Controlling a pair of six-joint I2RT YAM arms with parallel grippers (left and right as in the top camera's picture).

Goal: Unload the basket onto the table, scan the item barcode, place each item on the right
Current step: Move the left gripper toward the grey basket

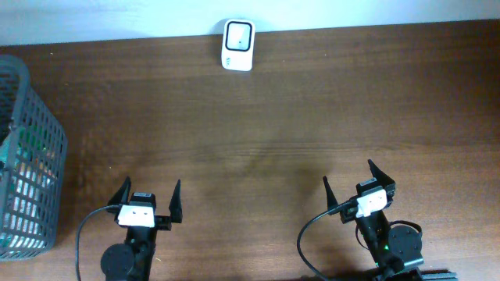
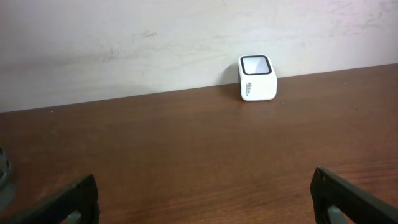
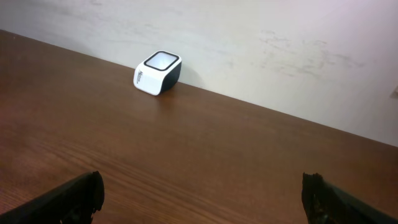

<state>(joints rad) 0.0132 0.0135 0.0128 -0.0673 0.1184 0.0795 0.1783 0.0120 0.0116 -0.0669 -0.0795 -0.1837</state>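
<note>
No item out on the bench (image 1: 273,117) yet; likely among the pale and green goods (image 1: 22,181) glimpsed through the mesh of the basket (image 1: 48,156) at the left edge of the overhead frame, too screened to tell apart. Scanner (image 1: 237,35) at top centre, backed against the wall (image 1: 117,16), window facing up, presumably for showing a barcode from the bench side. Left gripper (image 1: 149,187) at lower left, near the basket and so the likelier one to fetch; right gripper (image 1: 348,173) at lower right. Both spread wide, holding nothing, fingertips aimed toward the scanner, well apart from it. Nothing of the task begun, by the look of it; first, probably, a reach into the basket.
</note>
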